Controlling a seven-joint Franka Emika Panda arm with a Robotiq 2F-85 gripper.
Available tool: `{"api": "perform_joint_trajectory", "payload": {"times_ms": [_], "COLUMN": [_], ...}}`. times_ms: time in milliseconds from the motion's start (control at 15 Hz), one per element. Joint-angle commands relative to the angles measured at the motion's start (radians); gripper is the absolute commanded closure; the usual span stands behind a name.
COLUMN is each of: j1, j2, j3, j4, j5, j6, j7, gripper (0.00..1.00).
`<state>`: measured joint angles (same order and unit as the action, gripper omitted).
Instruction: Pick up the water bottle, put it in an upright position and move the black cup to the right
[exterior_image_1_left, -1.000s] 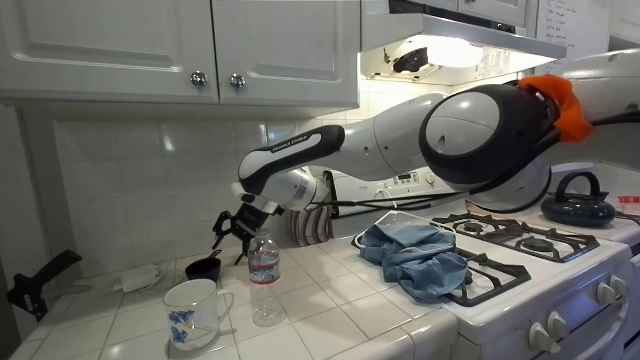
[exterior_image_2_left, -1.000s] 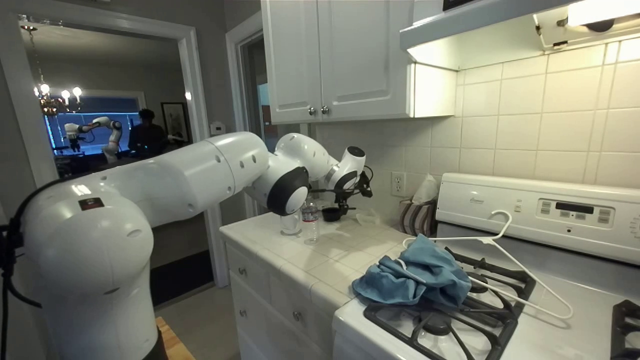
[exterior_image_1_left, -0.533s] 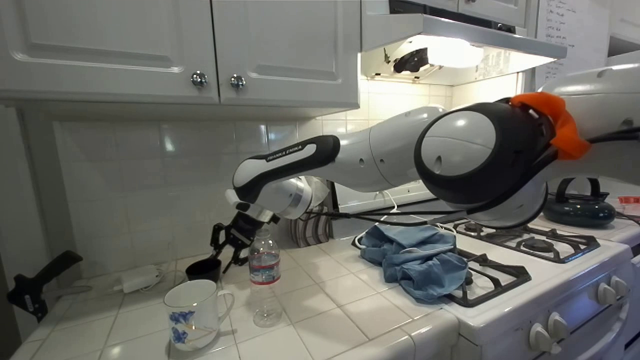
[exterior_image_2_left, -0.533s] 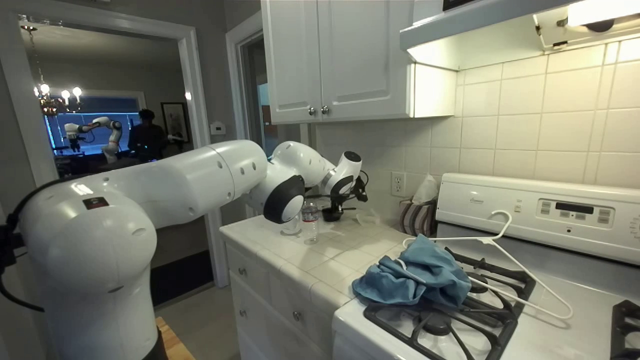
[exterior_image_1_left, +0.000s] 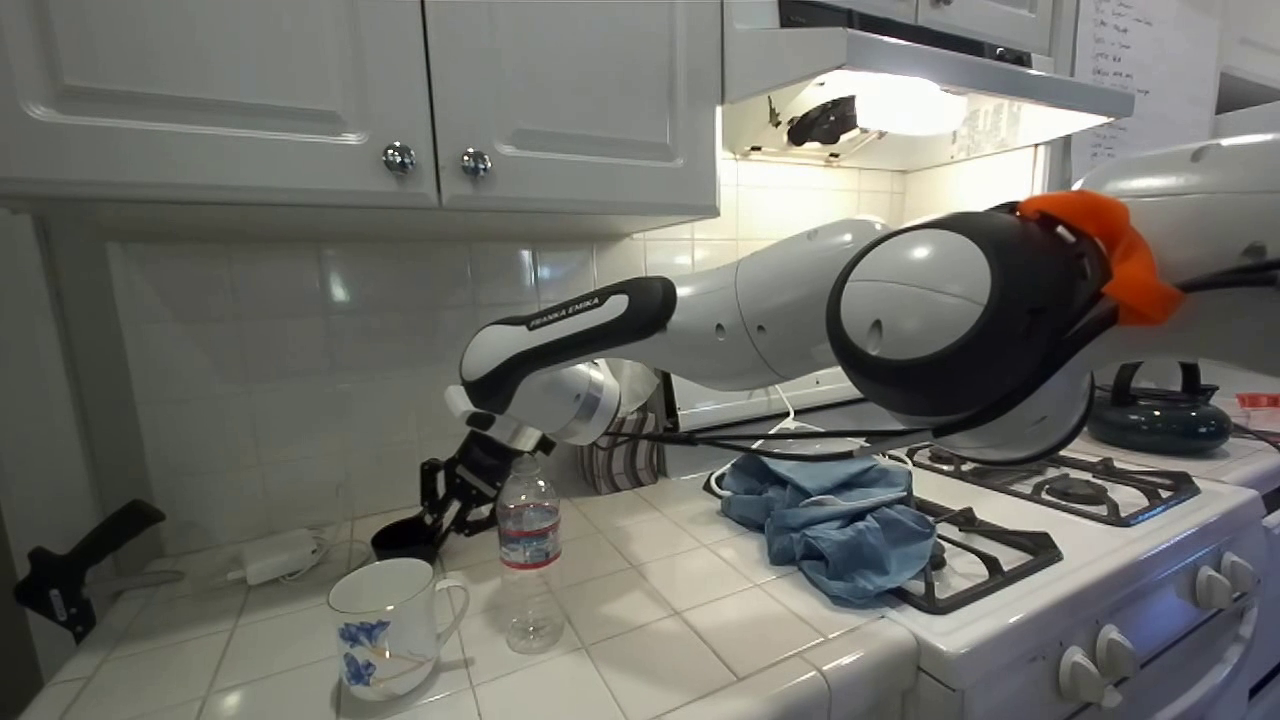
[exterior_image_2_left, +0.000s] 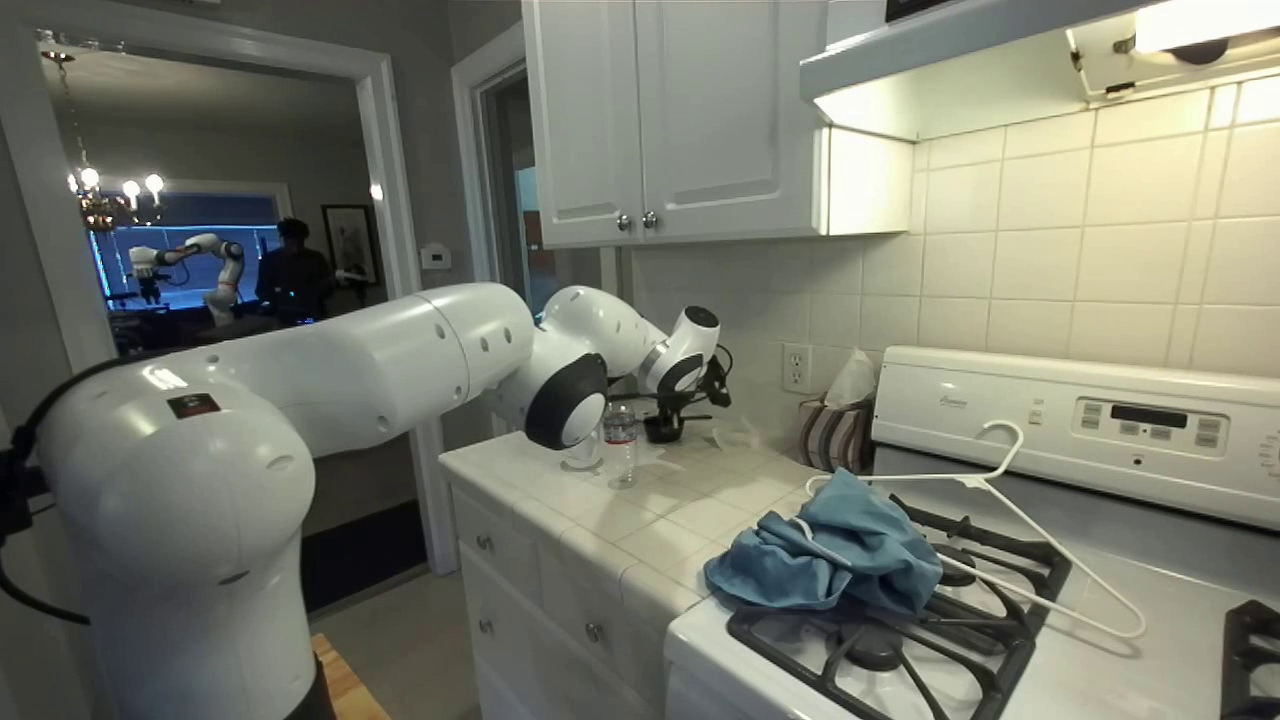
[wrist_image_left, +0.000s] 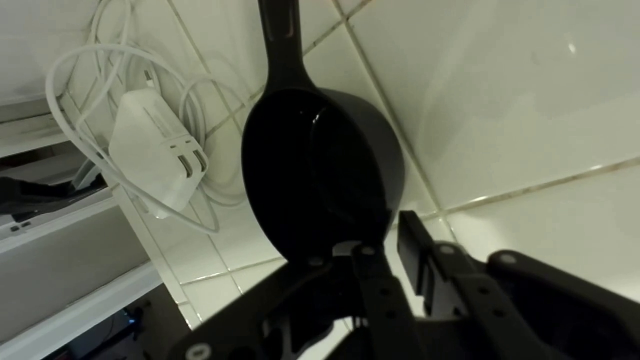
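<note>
Pincer (wrist_image_left: 387, 241): jaws parted by a narrow gap, one over the mouth of the black cup (wrist_image_left: 315, 165), the other outside its rim; contact cannot be confirmed. The cup sits toward the back edge of the counter (exterior_image_1_left: 690, 600). The water bottle (exterior_image_1_left: 530, 545) — upright, apart from the pincer — stands nearer the front edge.

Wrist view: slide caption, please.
Gripper, jaws apart, at the rim of the black cup; white power adapter nearby.

On the counter (exterior_image_1_left: 690, 590), 1 charger (wrist_image_left: 150, 145) is lying near an edge, 1 flowered mug (exterior_image_1_left: 385, 630) standing, 1 tissue box (exterior_image_2_left: 835, 437) sitting at the back edge; 1 blue cloth (exterior_image_1_left: 850, 550) is lying along the stove's (exterior_image_1_left: 1020, 630) counter-side edge.
</note>
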<state>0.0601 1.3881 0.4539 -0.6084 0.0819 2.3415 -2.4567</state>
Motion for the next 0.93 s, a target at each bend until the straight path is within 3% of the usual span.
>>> {"api": "perform_joint_trajectory", "payload": {"times_ms": [0, 467, 733, 867], "j1": [0.020, 0.013, 0.007, 0.001], "j2": [0.044, 0.017, -0.018, -0.028], "j3": [0.006, -0.012, -0.078, -0.108], "j4": [0.086, 0.062, 0.029, 0.025], "j5": [-0.005, -0.016, -0.045, -0.042], "j6": [-0.029, -0.065, -0.107, -0.060], "j7": [-0.027, -0.006, 0.041, 0.061], "gripper": [1.00, 0.99, 0.99, 0.99]}}
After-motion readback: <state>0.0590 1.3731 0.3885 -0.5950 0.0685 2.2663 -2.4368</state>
